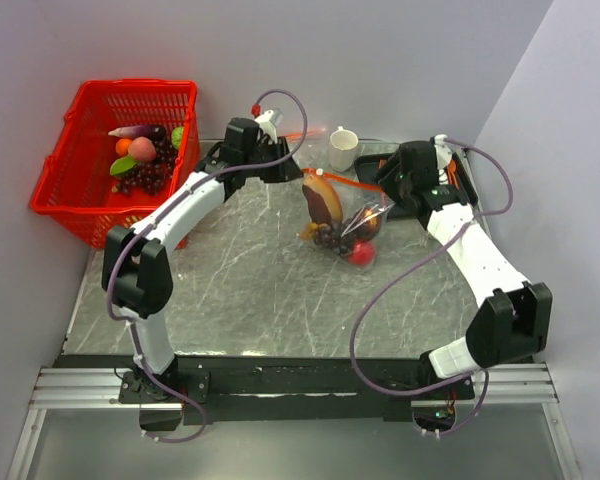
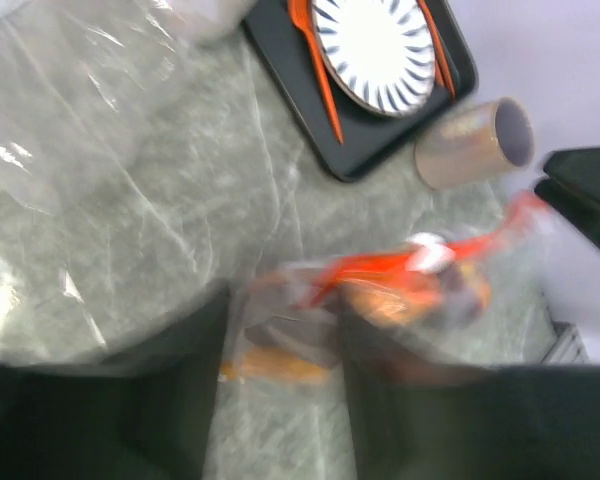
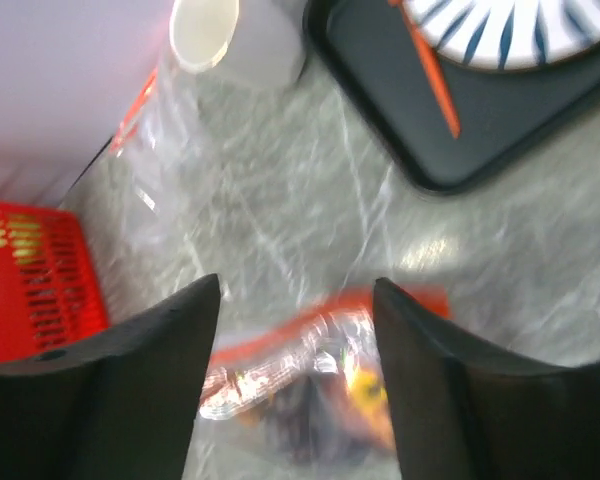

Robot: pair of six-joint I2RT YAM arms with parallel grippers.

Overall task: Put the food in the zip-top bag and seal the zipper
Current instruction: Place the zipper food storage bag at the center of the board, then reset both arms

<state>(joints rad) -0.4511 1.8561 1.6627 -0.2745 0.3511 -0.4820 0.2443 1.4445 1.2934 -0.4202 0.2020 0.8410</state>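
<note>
The clear zip-top bag [image 1: 346, 216] is in the air above mid-table between both grippers. Inside it are the orange-brown curved piece [image 1: 323, 200], the dark grape bunch [image 1: 329, 237] and the red round fruit [image 1: 360, 254]. The orange-red zipper [image 1: 340, 181] runs along its far edge. My left gripper [image 1: 292, 170] is at the zipper's left end. In the blurred left wrist view it [image 2: 280, 305] is open over the bag [image 2: 380, 285]. My right gripper [image 1: 380, 186] is at the zipper's right end, open in the right wrist view [image 3: 296, 290], with the zipper [image 3: 310, 322] between its fingers.
A red basket [image 1: 80, 190] at the far left holds a peach, an eggplant and other toy food. A white cup [image 1: 343, 148] and a black tray [image 2: 360, 150] with a striped plate and orange cutlery stand at the back. A second clear bag [image 3: 145, 115] lies near the cup.
</note>
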